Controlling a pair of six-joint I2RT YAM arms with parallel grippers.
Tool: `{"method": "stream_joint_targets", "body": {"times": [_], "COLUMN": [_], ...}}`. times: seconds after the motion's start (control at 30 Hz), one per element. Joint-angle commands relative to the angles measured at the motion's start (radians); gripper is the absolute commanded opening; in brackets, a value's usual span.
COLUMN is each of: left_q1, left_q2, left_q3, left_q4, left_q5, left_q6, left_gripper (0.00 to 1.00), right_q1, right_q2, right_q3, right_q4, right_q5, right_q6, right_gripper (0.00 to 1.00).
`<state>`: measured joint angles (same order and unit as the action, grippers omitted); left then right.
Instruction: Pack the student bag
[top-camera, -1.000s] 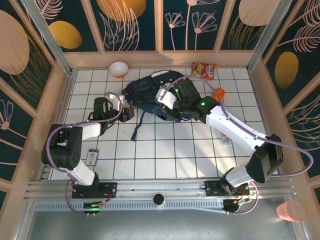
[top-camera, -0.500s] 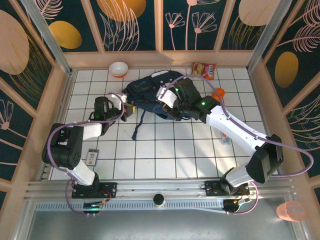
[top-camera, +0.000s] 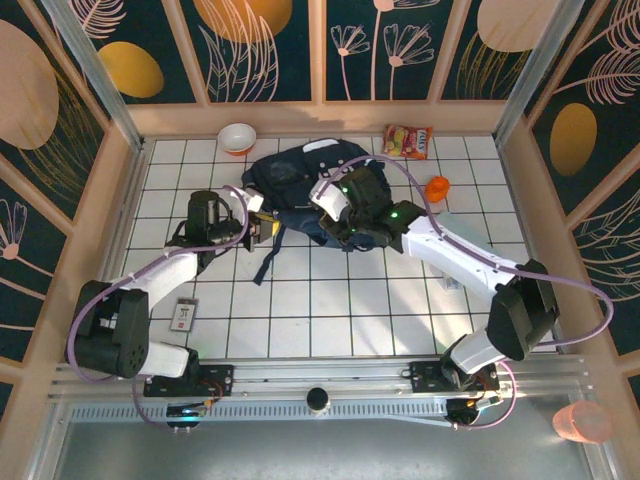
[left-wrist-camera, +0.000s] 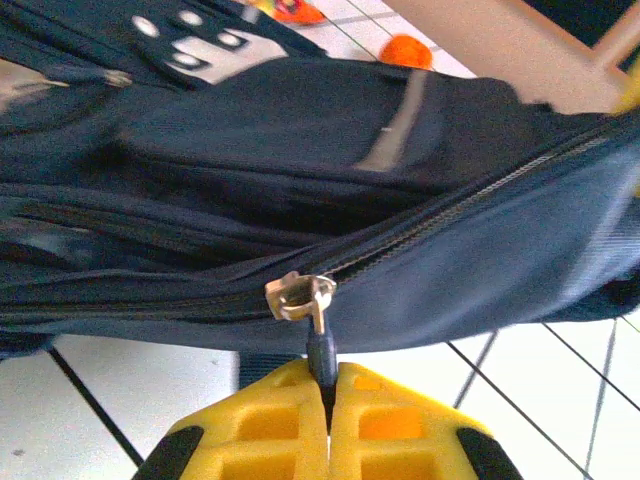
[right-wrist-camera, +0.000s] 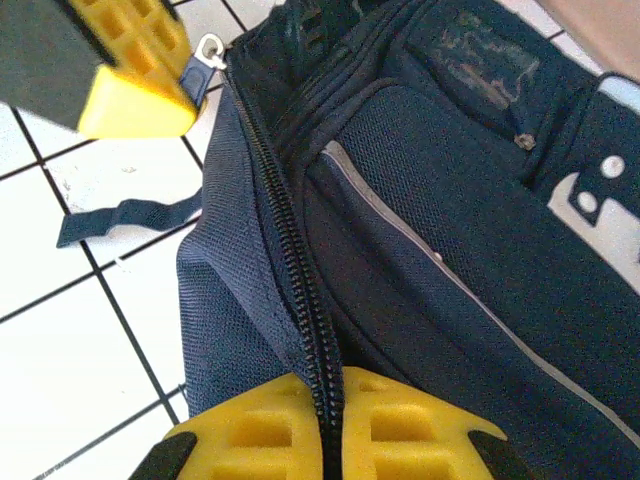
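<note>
Found navy student bag (top-camera: 300, 185) lying on tiled table (top-camera: 330, 300), contents hidden. Noted left pincer (left-wrist-camera: 328, 375) clamped on its zipper pull (left-wrist-camera: 320, 352), right pincer (right-wrist-camera: 325, 395) clamped on its zipper seam (right-wrist-camera: 290, 260).

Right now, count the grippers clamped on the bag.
2. The left gripper pinches the zipper pull of the bag; the right gripper clamps the zipper itself, further along.

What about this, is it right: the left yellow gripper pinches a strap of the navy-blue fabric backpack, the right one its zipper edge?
No. The left gripper pinches the dark zipper pull of the navy-blue fabric backpack, not a strap; the left wrist view shows it.
</note>
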<state>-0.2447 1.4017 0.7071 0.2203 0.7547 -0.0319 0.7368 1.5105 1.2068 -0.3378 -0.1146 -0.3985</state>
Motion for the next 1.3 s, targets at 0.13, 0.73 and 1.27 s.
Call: {"method": "stream_joint_targets", "body": {"times": [0.13,0.73,1.27], "left_q1": [-0.15,-0.171,-0.209], "left_q2": [-0.039,0.007,0.043], "left_q3": [0.111,0.047,0.077], "left_q4": [-0.204,-0.344,-0.469], "left_q5": [0.174,-0.197,-0.148], "left_q6": [0.103,-0.016,0.072], "left_gripper": [0.0,0.0,0.0], "right_q1": [0.009,-0.031,0.017], "right_q2": [0.082,-0.367,-0.045], "right_q3": [-0.013,-0.572,-0.578], "right_q4": [0.305,0.263,0.646], "right_q5": [-0.015,-0.003,-0.029], "right_q6": [0.149,1.448,1.576], "right_gripper": [0.0,0.53,0.3]}}
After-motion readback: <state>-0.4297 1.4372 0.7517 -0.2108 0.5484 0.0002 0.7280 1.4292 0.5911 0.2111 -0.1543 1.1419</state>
